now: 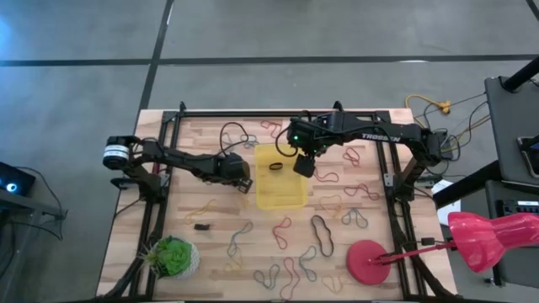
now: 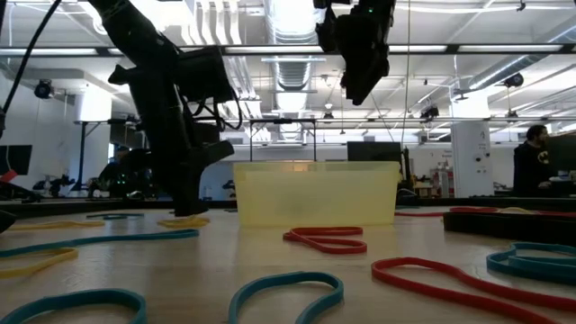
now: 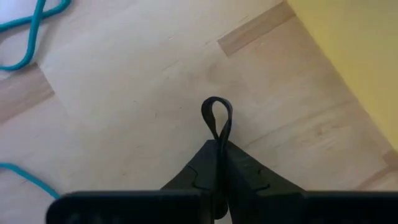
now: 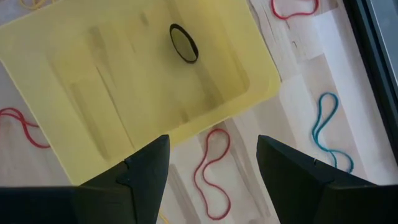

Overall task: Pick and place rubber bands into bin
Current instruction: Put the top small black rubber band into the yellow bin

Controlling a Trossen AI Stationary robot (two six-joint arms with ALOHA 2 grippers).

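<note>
My left gripper (image 3: 221,151) (image 1: 244,179) is down at the wooden table just left of the yellow bin (image 1: 280,178), shut on a black rubber band (image 3: 217,118). My right gripper (image 4: 211,155) (image 1: 304,163) hangs open above the bin's right part, touching nothing. One black rubber band (image 4: 183,43) lies flat on the bin's floor. Many coloured rubber bands lie loose on the table, among them a red one (image 2: 328,239) in front of the bin. My left gripper pinches the black rubber band between its two fingertips, squeezing the loop's two strands together (image 3: 222,140). The fingers slant down from the table's left side. A small rounded loop end (image 3: 216,103) sticks out past the tips, close over the wood.
A green plant ball (image 1: 174,257) sits at the near left, a round red disc (image 1: 367,262) at the near right. Black frame rails (image 1: 160,206) run along both sides of the table. People and equipment show in the room behind.
</note>
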